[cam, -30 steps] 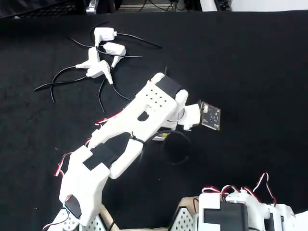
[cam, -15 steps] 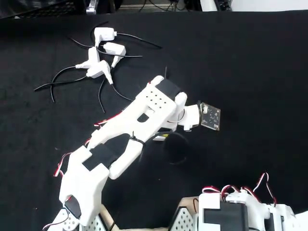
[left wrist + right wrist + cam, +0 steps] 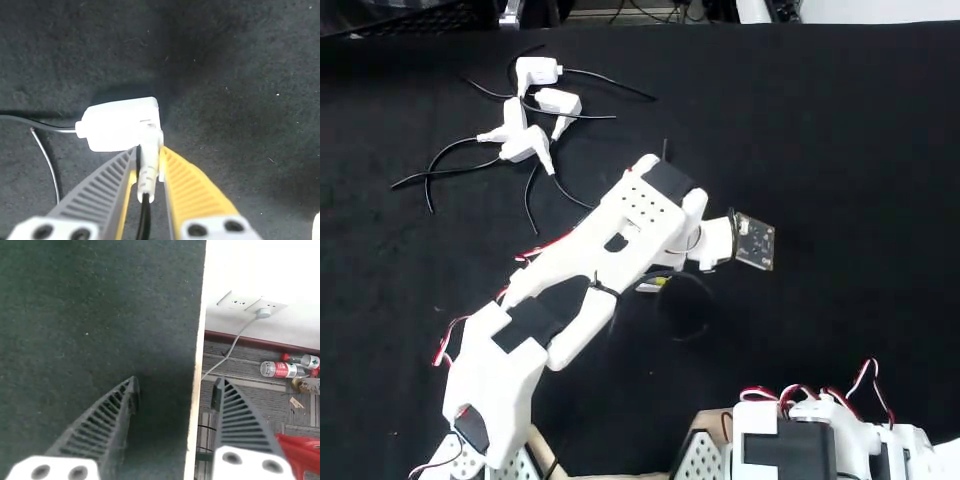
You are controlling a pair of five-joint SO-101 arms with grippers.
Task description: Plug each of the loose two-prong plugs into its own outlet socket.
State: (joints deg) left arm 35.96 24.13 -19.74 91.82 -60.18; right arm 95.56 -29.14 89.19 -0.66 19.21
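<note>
The left hand [image 3: 147, 151] grips a plug [image 3: 145, 175] against a white socket [image 3: 119, 125]. The right hand [image 3: 175, 384] gapes wide over the surface [image 3: 75, 305].

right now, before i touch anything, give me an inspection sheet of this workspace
surface: black cloth, flat.
job's things: white plugs and sockets bunched at the far left; one plug in the left gripper, touching a white socket block; seating cannot be told.
clutter: nothing seen.
grippers: left gripper shut on the plug; right gripper open, empty, over the table edge.
cables: black cables trail from the bunch.
surroundings: wall outlets and bottles beyond the table edge.
</note>
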